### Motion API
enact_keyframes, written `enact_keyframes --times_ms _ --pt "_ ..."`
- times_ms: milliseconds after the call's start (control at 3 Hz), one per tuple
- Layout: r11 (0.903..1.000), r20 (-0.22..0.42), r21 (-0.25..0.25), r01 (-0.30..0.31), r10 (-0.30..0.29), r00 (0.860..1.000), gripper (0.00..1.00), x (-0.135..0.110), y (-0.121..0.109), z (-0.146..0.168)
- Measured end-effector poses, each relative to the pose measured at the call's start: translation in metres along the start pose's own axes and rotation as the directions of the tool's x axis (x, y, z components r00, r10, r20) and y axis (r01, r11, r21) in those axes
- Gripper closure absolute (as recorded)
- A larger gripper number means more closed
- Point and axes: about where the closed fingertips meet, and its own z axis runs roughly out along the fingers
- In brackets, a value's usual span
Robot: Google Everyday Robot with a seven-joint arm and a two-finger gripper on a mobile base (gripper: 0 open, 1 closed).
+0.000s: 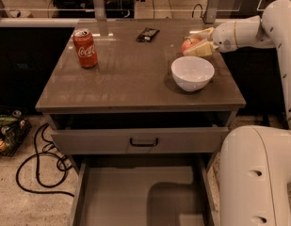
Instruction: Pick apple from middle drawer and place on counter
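Gripper [196, 42] noted at the right rear of the counter [131, 79], just behind the bowl [192, 72], with its fingers [201, 51] opening on either side of the apple [187, 44]. Apple sits on the counter. Drawer [131, 192] stands open below, floor bare.

Assessment: placing is the step in hand, and the task appears near completion.

Recommended: finish releasing slowly so the round fruit does not roll, then draw back along the fingers' line, away from the bowl.

Risk: apple lies near the bowl's rim and the counter's right edge, so a sideways nudge could send it off. Can [85, 48] is well apart and of no concern.
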Motion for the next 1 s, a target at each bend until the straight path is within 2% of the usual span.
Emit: enact_keyframes --times_ms 333,667,1000 --pt "1.0000 0.000 -0.005 -0.001 0.001 1.000 0.12 0.0004 0.0007 0.0044" --pt "0.9999 0.001 -0.010 -0.002 0.002 1.000 0.00 0.0007 0.0013 0.0082" --pt "0.9999 0.001 -0.010 -0.002 0.002 1.000 0.00 0.0007 0.0014 0.0083"
